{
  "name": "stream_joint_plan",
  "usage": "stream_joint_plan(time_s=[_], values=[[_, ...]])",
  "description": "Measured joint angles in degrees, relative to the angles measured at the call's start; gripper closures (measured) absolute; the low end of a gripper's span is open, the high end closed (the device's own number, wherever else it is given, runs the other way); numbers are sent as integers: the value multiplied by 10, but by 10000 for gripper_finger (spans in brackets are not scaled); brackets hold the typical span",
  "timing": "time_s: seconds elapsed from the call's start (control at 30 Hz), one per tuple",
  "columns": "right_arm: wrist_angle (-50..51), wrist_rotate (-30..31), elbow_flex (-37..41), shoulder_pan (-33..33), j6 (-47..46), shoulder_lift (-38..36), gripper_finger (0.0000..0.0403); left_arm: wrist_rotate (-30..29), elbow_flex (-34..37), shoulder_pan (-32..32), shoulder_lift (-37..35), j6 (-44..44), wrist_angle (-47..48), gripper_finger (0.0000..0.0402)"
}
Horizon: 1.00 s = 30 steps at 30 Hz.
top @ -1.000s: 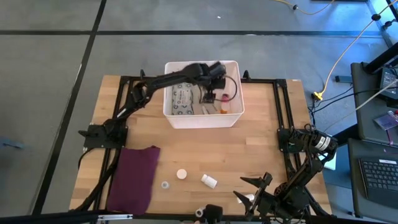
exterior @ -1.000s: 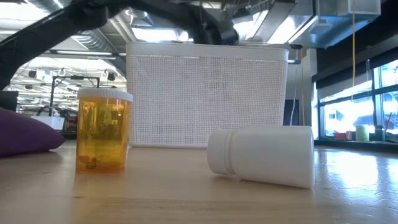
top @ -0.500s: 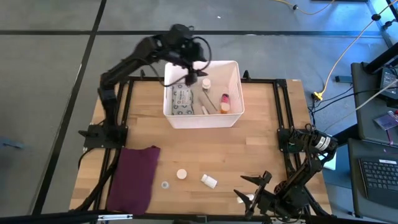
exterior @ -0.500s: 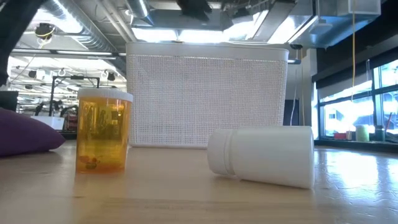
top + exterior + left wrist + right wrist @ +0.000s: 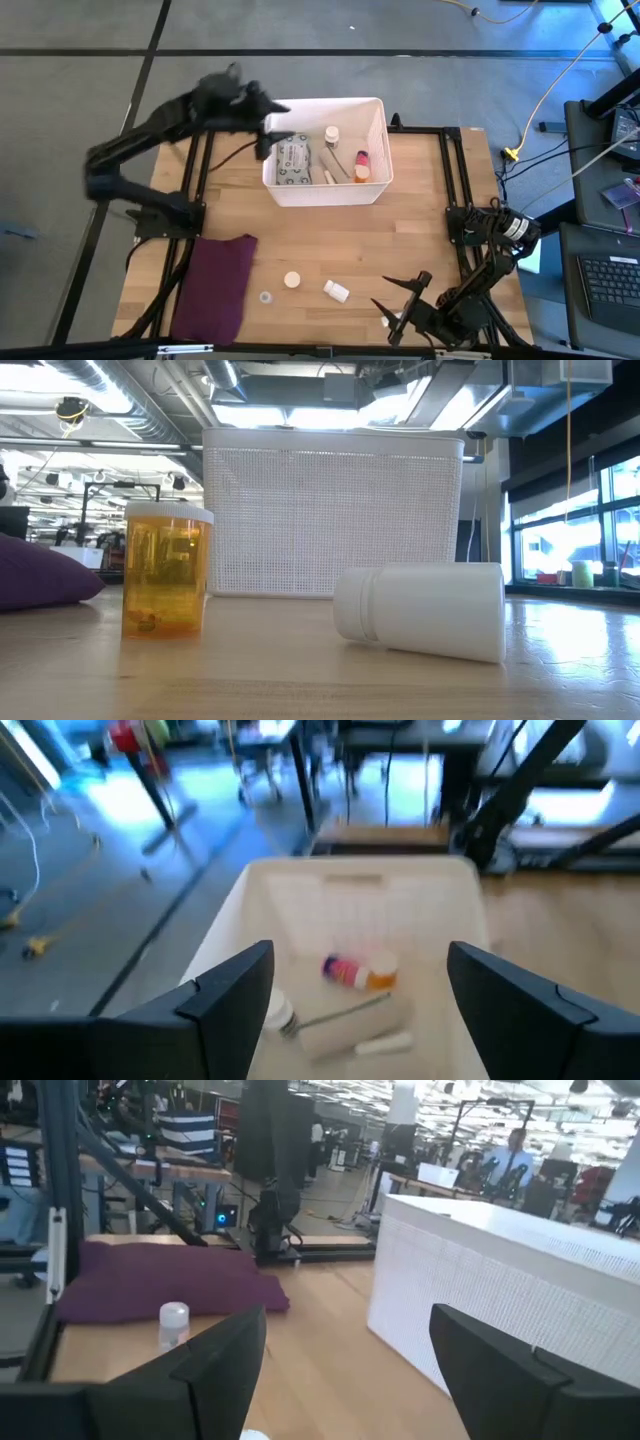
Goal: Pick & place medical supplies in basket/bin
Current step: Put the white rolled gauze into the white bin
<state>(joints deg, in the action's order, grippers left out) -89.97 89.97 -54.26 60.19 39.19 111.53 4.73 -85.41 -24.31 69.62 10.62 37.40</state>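
Observation:
The white bin stands at the table's far middle. In it lie a grey-green packet, a white bottle, an orange-capped bottle and some tubes. My left gripper hangs open in the air over the bin's left wall, holding nothing. Near the front edge stand an amber bottle with a white cap, a white bottle on its side and a small vial. My right gripper is open and level at the front right, beside the white bottle.
A maroon cloth lies flat at the front left of the table. A black frame runs along the table's sides. Bare wood lies between the bin and the front bottles. A person shows far off in the room.
My left gripper has risen out of the bin and drawn back toward the table's left edge, tipping up from pointing down, and it has stayed open. My right gripper has rolled a little in place. The things on the table have not moved.

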Motion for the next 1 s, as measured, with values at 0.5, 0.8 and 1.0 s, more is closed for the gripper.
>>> stream_joint_plan(time_s=[0.5,0.8,1.0], values=[[66,0,-21,-94,-30,0,121,-7,576,33,-394,-98,-456,111],[69,0,-21,-108,-70,0,121,-7,661,33,-433,-99,-503,111],[46,-17,-22,-156,-20,0,121,-7,666,33,-430,-75,-510,111]])
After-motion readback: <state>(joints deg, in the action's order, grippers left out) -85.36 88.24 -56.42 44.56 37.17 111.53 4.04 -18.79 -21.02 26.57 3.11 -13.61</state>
